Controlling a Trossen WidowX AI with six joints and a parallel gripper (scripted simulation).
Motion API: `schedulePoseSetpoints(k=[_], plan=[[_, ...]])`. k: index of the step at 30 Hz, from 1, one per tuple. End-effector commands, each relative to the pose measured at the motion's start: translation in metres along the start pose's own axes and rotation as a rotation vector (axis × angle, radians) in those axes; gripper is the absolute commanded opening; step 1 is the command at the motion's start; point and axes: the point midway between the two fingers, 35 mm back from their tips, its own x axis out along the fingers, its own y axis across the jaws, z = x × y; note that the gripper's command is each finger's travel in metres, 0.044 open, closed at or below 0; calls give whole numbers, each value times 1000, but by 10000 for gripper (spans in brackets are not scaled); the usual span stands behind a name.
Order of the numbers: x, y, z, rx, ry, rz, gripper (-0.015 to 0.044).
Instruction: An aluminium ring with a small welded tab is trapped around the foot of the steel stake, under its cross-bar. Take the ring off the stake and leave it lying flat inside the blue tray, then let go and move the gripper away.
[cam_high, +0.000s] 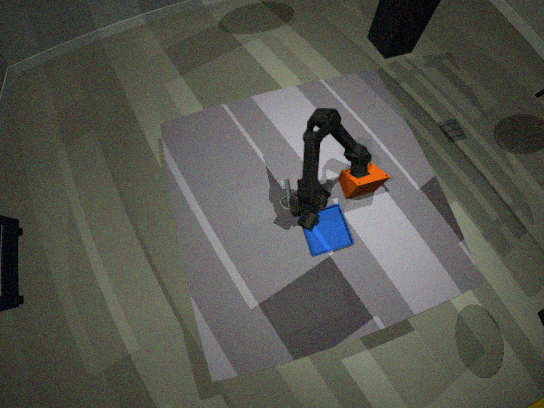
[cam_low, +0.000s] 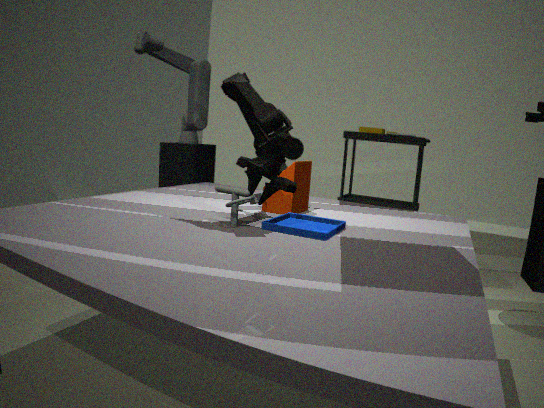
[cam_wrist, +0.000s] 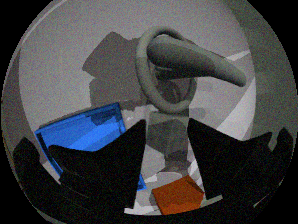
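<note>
"Where's the ring (cam_high: 282, 202) (cam_low: 229, 204) (cam_wrist: 141, 75) now?"

"Around the post (cam_low: 234, 215), raised off the desk (cam_high: 225, 225) (cam_low: 200, 300) (cam_wrist: 55, 65) and below the crossbar (cam_high: 287, 187) (cam_low: 230, 189) (cam_wrist: 200, 65). It sits at a slight tilt in the outside view."

"And the tool (cam_high: 294, 202) (cam_low: 255, 197) (cam_wrist: 166, 123)?"

"Closed on the ring's small tab (cam_wrist: 167, 131). From the wrist you can see the tab between the two dark fingers, with the loop reaching out past them."

"Does the loop clear the bar?"

"No. One end of the bar shows through the loop from the wrist, but the outside view has the whole ring lower than the bar."

"What about the tray (cam_high: 330, 230) (cam_low: 302, 226) (cam_wrist: 80, 131)?"

"The blue one lies flat on the desk, near the post. No ring in it. The orange block (cam_high: 367, 185) (cam_low: 301, 185) (cam_wrist: 177, 196) is under the base of the black arm (cam_high: 311, 160) (cam_low: 260, 112)."
</note>
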Motion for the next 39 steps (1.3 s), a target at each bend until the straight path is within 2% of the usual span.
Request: schedulePoseSetpoints(k=[1, 18, 39], plan=[[-3, 2, 3, 2, -8, -14, 0], [-13, 1, 4, -3, -7, -40, 0], [-19, -7, 6, 6, -8, 11, 0]])
